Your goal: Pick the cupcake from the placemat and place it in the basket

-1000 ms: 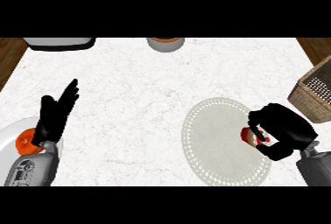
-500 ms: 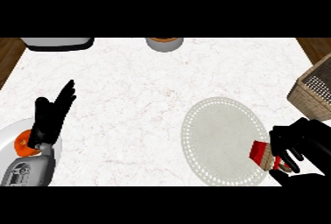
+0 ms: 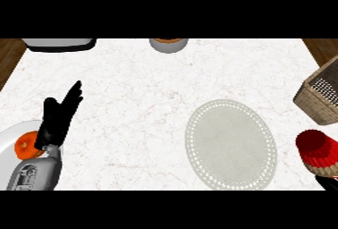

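Now red ridged cupcake (image 3: 318,150), oval lacy placemat (image 3: 230,143), woven basket (image 3: 323,95).

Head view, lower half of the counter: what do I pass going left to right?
White plate with the orange fruit → left hand, open with fingers up → round placemat → red cupcake at the right edge, off the mat, with the wicker basket above it.

Counter (image 3: 165,89): white marble with faint veins, filling most of the view
Floor (image 3: 10,56): brown wood, showing at the far left and far right corners
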